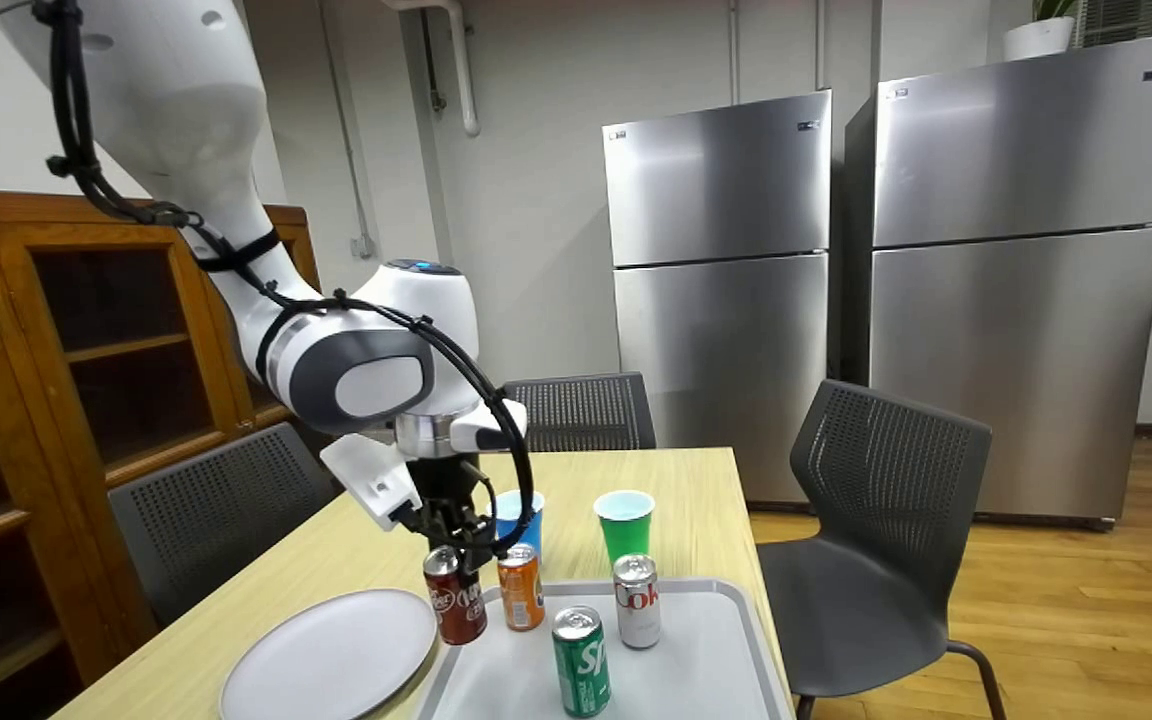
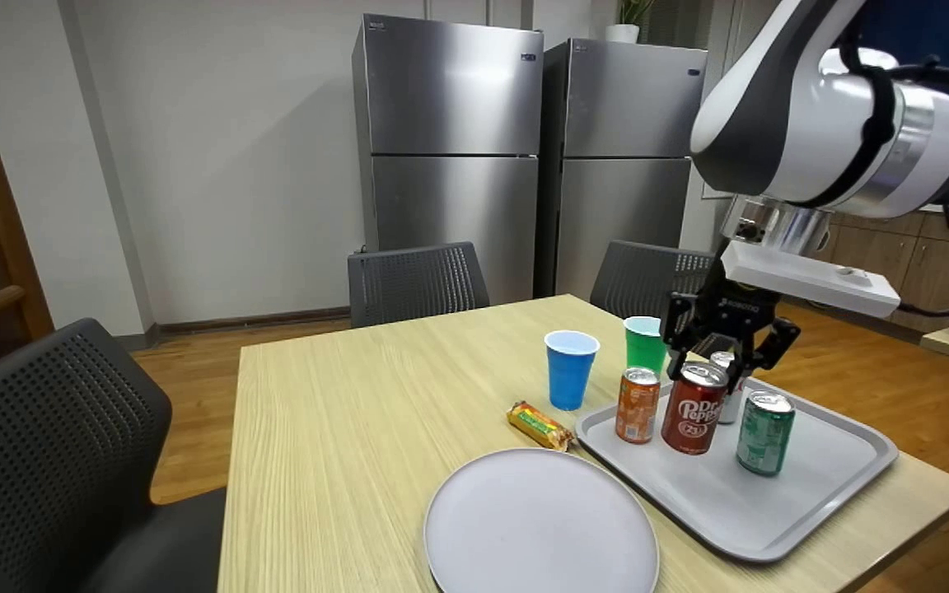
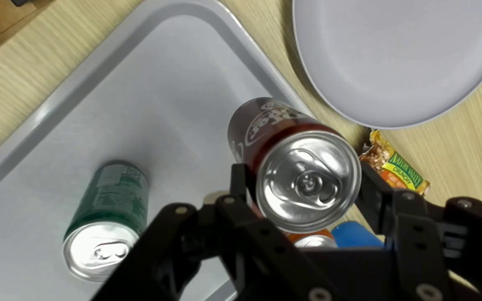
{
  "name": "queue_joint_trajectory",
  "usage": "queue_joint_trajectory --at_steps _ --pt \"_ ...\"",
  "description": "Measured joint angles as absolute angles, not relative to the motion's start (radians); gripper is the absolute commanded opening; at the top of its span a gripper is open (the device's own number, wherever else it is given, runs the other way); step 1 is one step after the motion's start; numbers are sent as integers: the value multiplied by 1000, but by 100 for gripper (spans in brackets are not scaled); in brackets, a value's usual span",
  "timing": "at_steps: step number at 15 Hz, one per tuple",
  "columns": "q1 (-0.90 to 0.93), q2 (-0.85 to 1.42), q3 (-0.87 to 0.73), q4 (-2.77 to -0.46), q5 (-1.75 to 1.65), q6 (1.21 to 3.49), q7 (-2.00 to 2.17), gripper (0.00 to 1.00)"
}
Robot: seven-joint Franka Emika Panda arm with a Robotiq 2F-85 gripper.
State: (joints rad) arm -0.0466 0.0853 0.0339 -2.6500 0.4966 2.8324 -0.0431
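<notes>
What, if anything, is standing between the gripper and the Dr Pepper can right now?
Nothing visible: in the wrist view, the gripper holds the Dr Pepper can directly between its fingers. The orange can and the green can stand nearby, but outside the grip.

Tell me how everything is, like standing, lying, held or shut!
Dr Pepper can: held, tab on
Jaws: shut on Dr Pepper can
Sprite can: standing, tab on
Orange can: standing
Coke can: standing
Blue cup: standing
Green cup: standing
Snack bar: lying down
Plate: lying flat
Tray: lying flat
Both fridges: doors shut
Cabinet: doors look shut
Chairs: standing
</notes>
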Motion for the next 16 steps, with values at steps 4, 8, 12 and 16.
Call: queue_joint_trajectory --at_steps 4,8,12,16 --pt "-83 115 0 -2633 497 2824 -101 39" --pt "-95 161 -12 -2613 497 2822 -147 39" --pt "-95 202 -12 -2590 494 2810 -182 39" --pt "-95 234 -12 -2573 479 2799 -207 39"
